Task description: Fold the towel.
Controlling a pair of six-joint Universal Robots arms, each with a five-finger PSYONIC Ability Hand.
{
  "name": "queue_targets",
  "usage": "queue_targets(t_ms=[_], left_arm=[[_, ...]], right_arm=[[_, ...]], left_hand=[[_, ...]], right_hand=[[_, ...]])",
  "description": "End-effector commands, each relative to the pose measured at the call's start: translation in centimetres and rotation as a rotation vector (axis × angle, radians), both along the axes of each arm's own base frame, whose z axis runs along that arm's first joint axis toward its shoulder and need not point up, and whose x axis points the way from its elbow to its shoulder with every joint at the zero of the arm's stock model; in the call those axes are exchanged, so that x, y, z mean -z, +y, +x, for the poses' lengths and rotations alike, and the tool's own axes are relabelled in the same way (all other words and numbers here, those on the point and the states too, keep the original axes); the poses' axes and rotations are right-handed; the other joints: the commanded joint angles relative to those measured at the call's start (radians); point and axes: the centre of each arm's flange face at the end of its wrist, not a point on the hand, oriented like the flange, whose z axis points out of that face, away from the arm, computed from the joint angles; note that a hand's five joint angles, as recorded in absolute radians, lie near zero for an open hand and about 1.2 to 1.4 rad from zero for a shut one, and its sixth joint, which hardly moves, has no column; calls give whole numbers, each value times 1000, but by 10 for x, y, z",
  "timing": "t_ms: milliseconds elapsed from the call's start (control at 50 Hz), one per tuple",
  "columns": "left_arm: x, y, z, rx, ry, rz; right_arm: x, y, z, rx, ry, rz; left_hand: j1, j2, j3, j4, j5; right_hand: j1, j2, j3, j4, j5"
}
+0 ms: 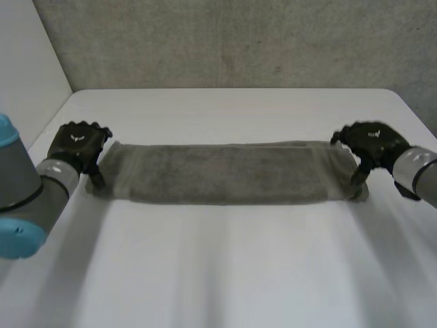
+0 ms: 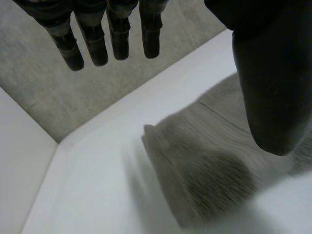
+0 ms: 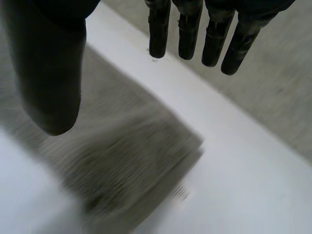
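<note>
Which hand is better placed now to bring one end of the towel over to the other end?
Right, narrowly. The right hand is over the towel's end, its corner lying between open thumb and fingers. The left hand, open too, sits more beside its end.

The end of the towel [image 3: 126, 165] under the right hand [image 3: 48, 73] is blurred, its layers unreadable.

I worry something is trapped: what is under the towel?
The towel lies flat on the white table as a long folded strip, with no bulge. Anything between its layers or beneath it is covered.
</note>
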Motion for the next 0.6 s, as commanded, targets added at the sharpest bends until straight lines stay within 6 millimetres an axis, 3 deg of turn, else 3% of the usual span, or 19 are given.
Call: queue_targets(t_ms=[20, 240, 300, 340, 400, 520, 560, 580, 600], left_arm=[[9, 16, 3, -5, 21, 20], [10, 17, 3, -8, 22, 19], [10, 18, 4, -9, 21, 21], [11, 18, 4, -10, 21, 22], [11, 18, 4, -10, 21, 22], [10, 18, 4, -13, 21, 20], [10, 18, 4, -14, 22, 21], [9, 17, 5, -15, 21, 17], [8, 17, 6, -19, 23, 16]], right_arm=[[36, -1, -15, 29, 10, 118], [65, -18, -16, 25, 50, 52], [71, -20, -17, 28, 52, 55], [71, -23, -17, 29, 50, 51], [67, -24, -18, 33, 48, 41], [42, -36, -44, 98, 53, -30], [31, -47, -69, 152, 60, -67], [31, -47, -69, 152, 60, -67], [24, -55, -86, 187, 74, -92]], left_hand=[[-83, -50, -58, -66, -28], [-83, -50, -58, -66, -28], [-86, -53, -58, -66, -31], [-86, -53, -58, -66, -31], [-86, -53, -58, -66, -31], [-89, -56, -58, -66, -34], [-89, -56, -58, -66, -34], [-89, -56, -58, -66, -34], [-89, -56, -58, -66, -34]], right_hand=[[72, 67, -53, -76, 42], [183, 178, -53, -76, 154], [321, 316, -53, -76, 292], [911, 906, -53, -76, 882], [1013, 1008, -53, -76, 984], [1013, 1008, -53, -76, 984], [1013, 1008, -53, -76, 984], [1013, 1008, -53, -76, 984], [1013, 1008, -53, -76, 984]])
